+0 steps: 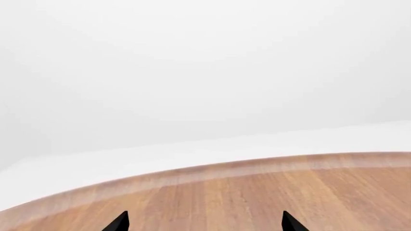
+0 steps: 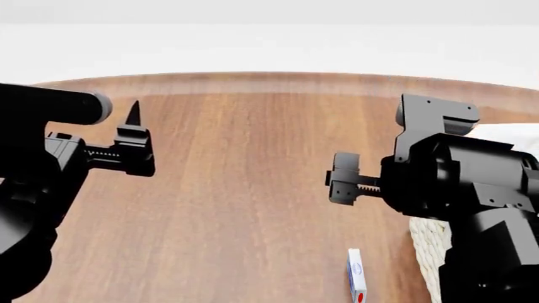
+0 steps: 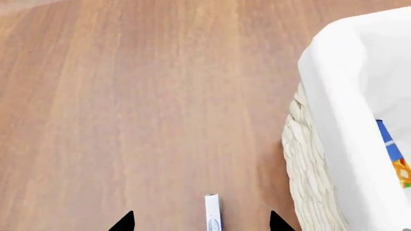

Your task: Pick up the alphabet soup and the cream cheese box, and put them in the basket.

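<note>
Right wrist view: thin flat cream cheese box (image 3: 212,211) on woodgrain table (image 3: 128,106) beside woven basket (image 3: 308,168), both grippers' jaws apart.

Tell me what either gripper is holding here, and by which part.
Nothing. The left gripper and right gripper both have jaws apart and empty; the cream cheese box stands on the table.

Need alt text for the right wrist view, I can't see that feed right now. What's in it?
The cream cheese box stands on edge on the wooden table, between the open right gripper's two black fingertips. Beside it is the wicker basket with its white liner, and a blue and orange object, probably the alphabet soup, shows inside.
</note>
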Robot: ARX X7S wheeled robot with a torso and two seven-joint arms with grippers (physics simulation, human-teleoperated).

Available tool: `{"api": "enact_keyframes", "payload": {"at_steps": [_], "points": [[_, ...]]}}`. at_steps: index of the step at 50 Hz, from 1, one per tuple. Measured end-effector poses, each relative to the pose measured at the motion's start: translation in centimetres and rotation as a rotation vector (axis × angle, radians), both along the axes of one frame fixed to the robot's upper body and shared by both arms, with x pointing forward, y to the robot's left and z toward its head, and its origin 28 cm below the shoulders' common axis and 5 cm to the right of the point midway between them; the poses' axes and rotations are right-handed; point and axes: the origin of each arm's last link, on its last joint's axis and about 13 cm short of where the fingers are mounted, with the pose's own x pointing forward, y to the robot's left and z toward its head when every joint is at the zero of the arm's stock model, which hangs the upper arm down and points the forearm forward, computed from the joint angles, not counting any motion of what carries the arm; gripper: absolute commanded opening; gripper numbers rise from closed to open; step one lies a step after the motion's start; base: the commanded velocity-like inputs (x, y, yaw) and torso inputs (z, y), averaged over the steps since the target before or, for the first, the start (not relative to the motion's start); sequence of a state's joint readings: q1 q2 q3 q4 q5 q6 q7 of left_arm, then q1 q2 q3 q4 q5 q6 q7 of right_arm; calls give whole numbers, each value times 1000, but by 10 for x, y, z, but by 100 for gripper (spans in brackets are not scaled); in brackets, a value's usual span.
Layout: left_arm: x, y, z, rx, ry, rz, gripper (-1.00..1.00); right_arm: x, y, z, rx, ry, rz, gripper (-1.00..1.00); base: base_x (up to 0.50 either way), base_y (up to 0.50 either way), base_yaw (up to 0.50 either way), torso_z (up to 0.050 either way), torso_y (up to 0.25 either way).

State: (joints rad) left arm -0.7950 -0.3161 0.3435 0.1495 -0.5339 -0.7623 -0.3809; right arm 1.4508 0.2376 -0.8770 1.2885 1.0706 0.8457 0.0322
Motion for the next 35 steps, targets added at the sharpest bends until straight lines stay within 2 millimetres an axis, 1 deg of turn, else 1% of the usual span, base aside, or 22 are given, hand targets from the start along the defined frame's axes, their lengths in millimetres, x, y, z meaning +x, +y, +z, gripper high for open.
{"api": "enact_keyframes", "payload": {"at_steps": [14, 19, 21, 29, 35], "points": [[0, 0, -1, 3, -10, -8, 100, -1, 0, -7, 5, 24, 6, 100, 0, 0, 0, 0, 0], [-1, 0, -1, 6, -19, -11, 100, -2, 0, -8, 6, 26, 6, 100, 0, 0, 0, 0, -230], [-1, 0, -1, 8, -21, -13, 100, 0, 2, -5, -1, 15, 13, 100, 0, 0, 0, 0, -250], [-1, -1, -3, 12, -24, -17, 100, 1, 6, -2, 8, 0, 21, 100, 0, 0, 0, 0, -250], [-1, -1, -4, 14, -24, -20, 100, 1, 5, -4, 16, 4, 21, 100, 0, 0, 0, 0, -250]]}}
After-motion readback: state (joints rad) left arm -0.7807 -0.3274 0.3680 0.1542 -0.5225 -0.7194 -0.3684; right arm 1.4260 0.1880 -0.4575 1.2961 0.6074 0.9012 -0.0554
